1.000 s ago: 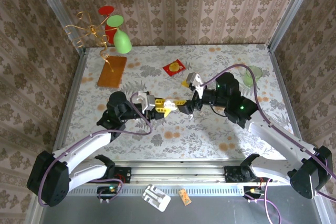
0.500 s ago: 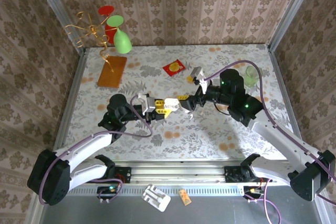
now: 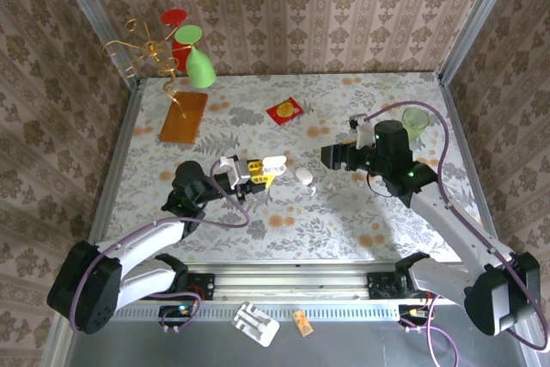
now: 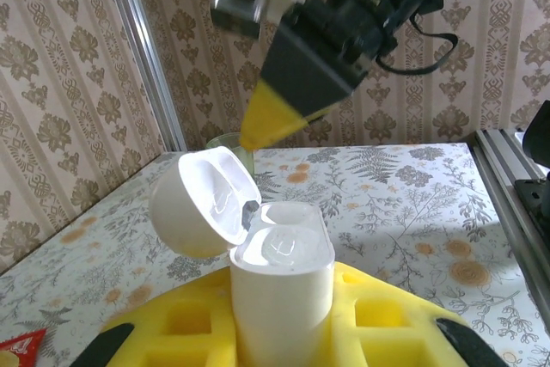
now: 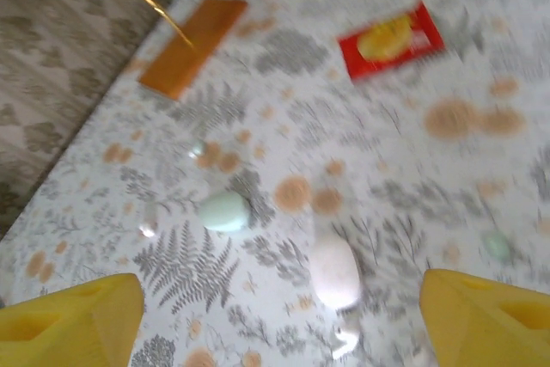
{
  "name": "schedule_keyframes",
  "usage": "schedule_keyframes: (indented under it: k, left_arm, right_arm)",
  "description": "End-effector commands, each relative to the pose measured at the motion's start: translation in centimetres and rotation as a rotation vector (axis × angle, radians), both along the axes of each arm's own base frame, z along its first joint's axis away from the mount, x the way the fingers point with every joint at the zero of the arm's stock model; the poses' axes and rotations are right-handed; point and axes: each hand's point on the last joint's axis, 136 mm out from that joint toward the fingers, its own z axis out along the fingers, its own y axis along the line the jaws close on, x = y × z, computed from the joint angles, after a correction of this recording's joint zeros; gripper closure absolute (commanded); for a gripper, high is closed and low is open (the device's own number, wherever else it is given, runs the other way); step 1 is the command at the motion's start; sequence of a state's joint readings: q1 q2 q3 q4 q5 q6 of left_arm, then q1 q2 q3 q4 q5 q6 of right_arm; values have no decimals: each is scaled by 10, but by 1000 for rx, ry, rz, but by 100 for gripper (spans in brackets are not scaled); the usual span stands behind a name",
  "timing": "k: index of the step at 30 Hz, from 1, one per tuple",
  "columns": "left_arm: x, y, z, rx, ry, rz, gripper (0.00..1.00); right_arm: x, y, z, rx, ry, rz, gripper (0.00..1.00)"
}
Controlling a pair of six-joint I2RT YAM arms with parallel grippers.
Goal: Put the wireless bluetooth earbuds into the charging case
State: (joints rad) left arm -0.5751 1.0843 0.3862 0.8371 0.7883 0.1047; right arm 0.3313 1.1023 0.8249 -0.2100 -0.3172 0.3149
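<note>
I am clamping the charging case (image 4: 282, 277) upright between the yellow fingers of my left gripper (image 3: 263, 168), with its lid (image 4: 202, 202) hanging open toward the left of the wrist frame. I cannot tell whether its 2 wells are holding anything. My right gripper (image 3: 333, 157) is hovering right of centre in the overhead frame, spread wide and carrying nothing. 1 tiny white earbud (image 5: 345, 339) is lying on the table (image 3: 361, 212), low in the right wrist frame, just beside a white oval pebble (image 5: 333, 271); a pale green pebble (image 5: 223, 211) is sitting to their left. I am weighing these risks: the earbud looks tiny and smooth, so fingertips closing off-centre could be flicking it away or grabbing the oval instead. Tilting the case could be spoiling the drop-in, and bumping the lid could be snapping it shut
</note>
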Motion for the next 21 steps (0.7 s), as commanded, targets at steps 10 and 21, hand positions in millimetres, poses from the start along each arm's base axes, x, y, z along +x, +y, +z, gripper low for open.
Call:
schedule_keyframes:
  k: [10, 21]
  left_arm:
    - [2, -5, 4, -20, -44, -28, 100]
    - [0, -3, -2, -5, -32, -21, 100]
  right_arm:
    - [-3, -31, -118, -350, 438, -127, 39]
    - [2, -26, -154, -542, 526, -147, 54]
